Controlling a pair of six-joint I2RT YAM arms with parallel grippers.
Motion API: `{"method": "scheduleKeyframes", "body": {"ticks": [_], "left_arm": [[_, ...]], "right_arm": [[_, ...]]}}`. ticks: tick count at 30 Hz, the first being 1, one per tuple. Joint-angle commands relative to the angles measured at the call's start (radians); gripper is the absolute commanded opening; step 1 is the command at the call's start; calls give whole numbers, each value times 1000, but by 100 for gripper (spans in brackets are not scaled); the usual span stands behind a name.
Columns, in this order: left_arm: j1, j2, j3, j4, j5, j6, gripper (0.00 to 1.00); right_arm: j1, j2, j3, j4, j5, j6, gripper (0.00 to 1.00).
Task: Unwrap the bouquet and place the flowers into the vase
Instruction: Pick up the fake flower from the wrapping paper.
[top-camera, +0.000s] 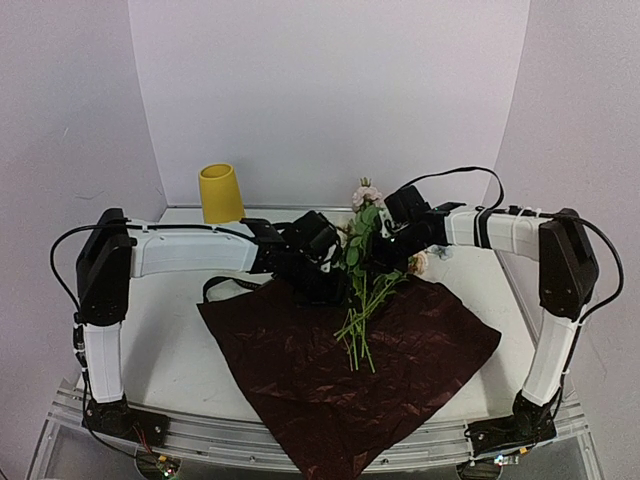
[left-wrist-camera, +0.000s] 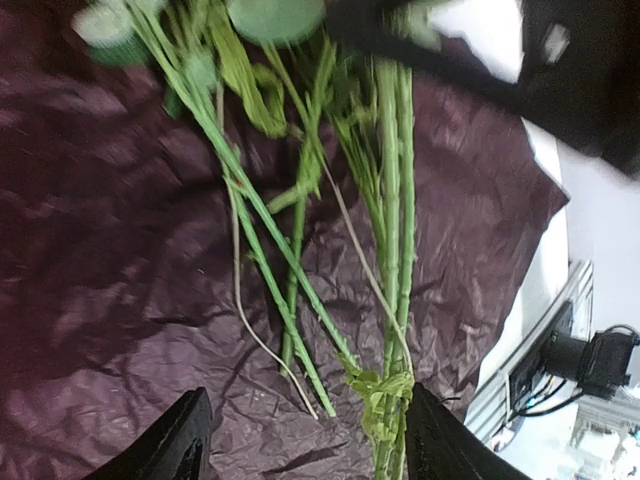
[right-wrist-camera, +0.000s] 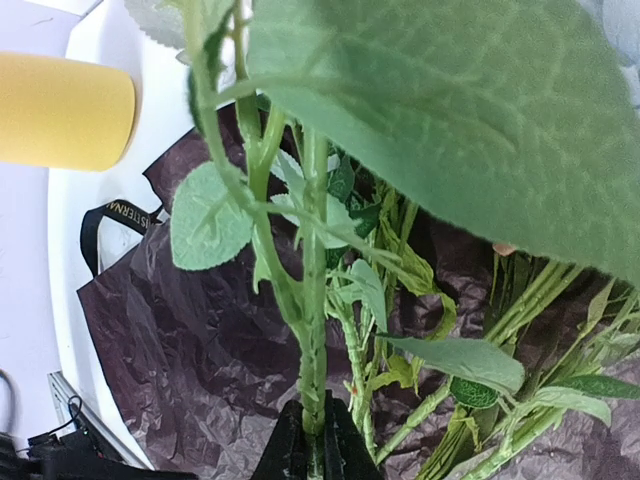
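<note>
**Counter**: white, and it carries everything listed below.

**Wrapping paper**: a dark red, crinkled sheet lying open and flat at the near centre. I judge the unwrapping done.

**Flowers**: one loose bunch at the paper, blooms to the rear and stem ends fanned out towards me. I cannot tell whether the ends touch the sheet. The left wrist view shows some stems bound by a green tie. None are in the vase, so carrying and inserting them remain.

**Vase**: yellow and upright at the back left, well apart from the bunch. I see nothing in it.

**Left hand**: fingers apart, with the stem ends between them and nothing clamped. Its arm lies across the way from bunch to vase, which I count as the main obstruction.

**Right hand**: pinched together on one green stem of the flowers, low among the leaves.

**Ribbon**: black, looped on the counter at the paper's left corner, off the bunch.

Risk, in my view: splayed stems meeting a narrow mouth.
</note>
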Motion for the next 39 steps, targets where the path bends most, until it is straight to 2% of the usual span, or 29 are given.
{"method": "scheduleKeyframes", "body": {"ticks": [1,8,16,27,35,39], "left_arm": [[-4,15,42,26,79,13,62],[-7,50,32,41,158,-5,32],[-18,61,18,46,207,-12,34],[-18,51,-17,44,189,1,37],[-18,-6,-38,45,114,27,44],[-18,-38,-37,46,74,35,51]], "right_arm": [[-9,23,43,37,31,-40,6],[-13,34,69,69,78,-69,5],[-24,45,93,151,95,-67,4],[-28,-12,116,201,115,-128,3],[-30,-90,91,232,199,-214,4],[-31,-113,105,238,182,-249,4]]}}
